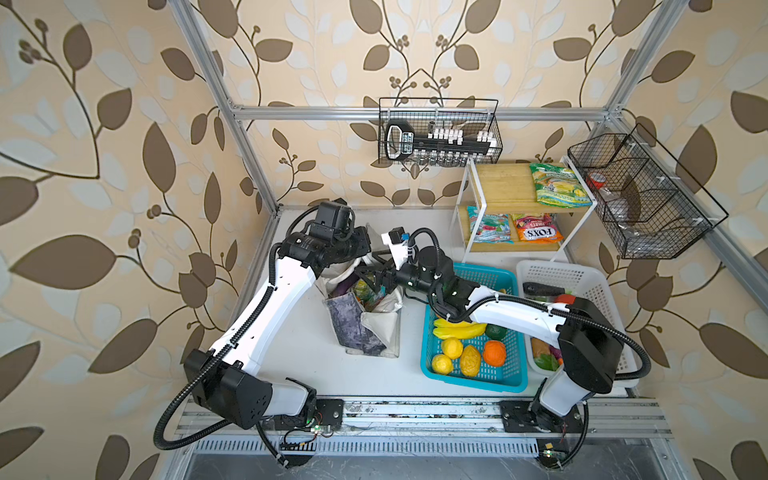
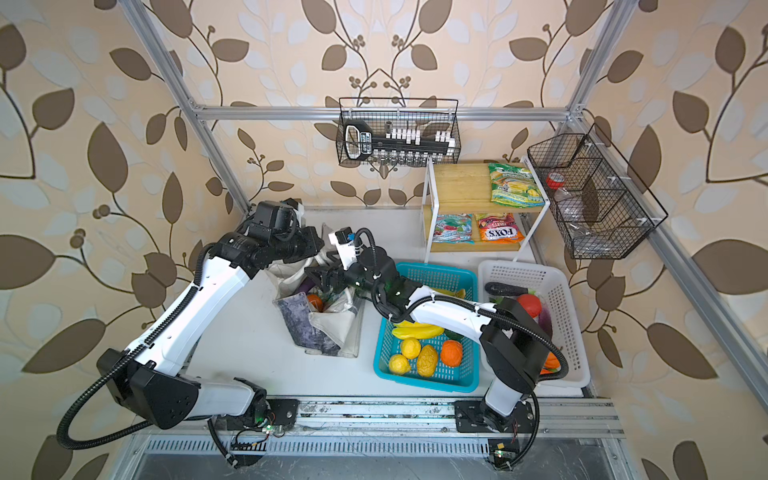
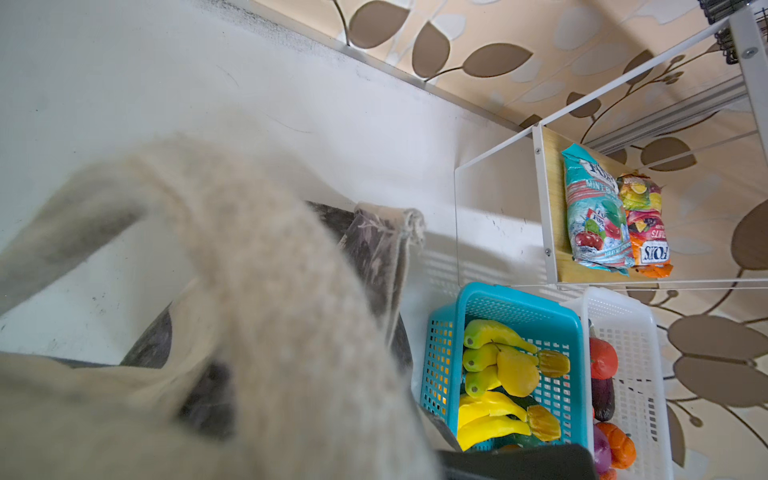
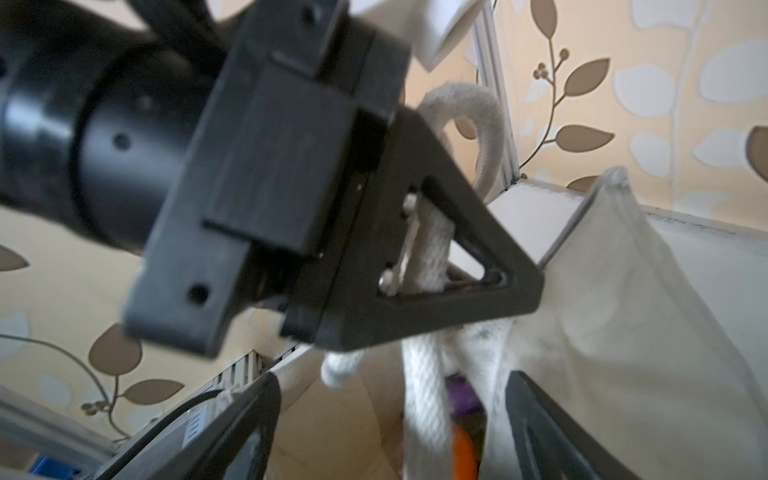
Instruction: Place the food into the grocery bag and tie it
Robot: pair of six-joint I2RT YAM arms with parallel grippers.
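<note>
Evidently a handle job: one gripper pinching, its partner gaping

The grocery bag stands left of the middle of the tabletop, mouth up and sagging open. Over its far rim the left gripper is clamped tight on a white rope handle, which runs up between the jaws and curls over the top. I'd say it holds the loop high so the cord hangs clear of the cloth and can be caught for the knot. The right gripper reaches in from the right edge to the bag's mouth, jaws spread wide with nothing in them. In the right wrist view the cords hang between its fingers, so it looks poised to take one.

The bag itself is limp off-white cloth with a mottled grey panel facing the front edge and its near side folded down. Inside, a purple eggplant and an orange fruit show among bright bits I can't name.

Just beside it on the right sits the blue basket with bananas and lemons. Next comes the white basket, by the right edge. Sweet packets lie on the shelf in the far right corner.
</note>
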